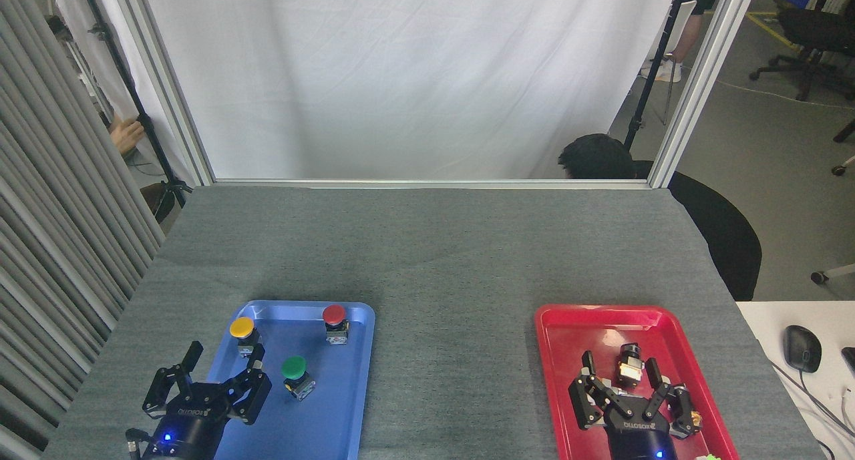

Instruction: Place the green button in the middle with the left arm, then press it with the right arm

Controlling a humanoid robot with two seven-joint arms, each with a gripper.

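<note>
The green button [294, 372] stands upright in the blue tray [337, 406], near its middle. My left gripper [215, 373] hovers over the tray's left edge, open, fingers spread, nothing between them, just left of the green button. My right gripper [630, 380] is over the red tray [574, 326], open, with small parts lying around its fingers. The bare grey cloth in the middle [454, 353] lies between the two trays.
A yellow button [243, 332] and a red button [334, 322] stand at the blue tray's far end. Small parts [628, 368] lie in the red tray. A person's head [594, 156] shows behind the table's far right corner. A computer mouse [801, 348] lies on a white desk at right.
</note>
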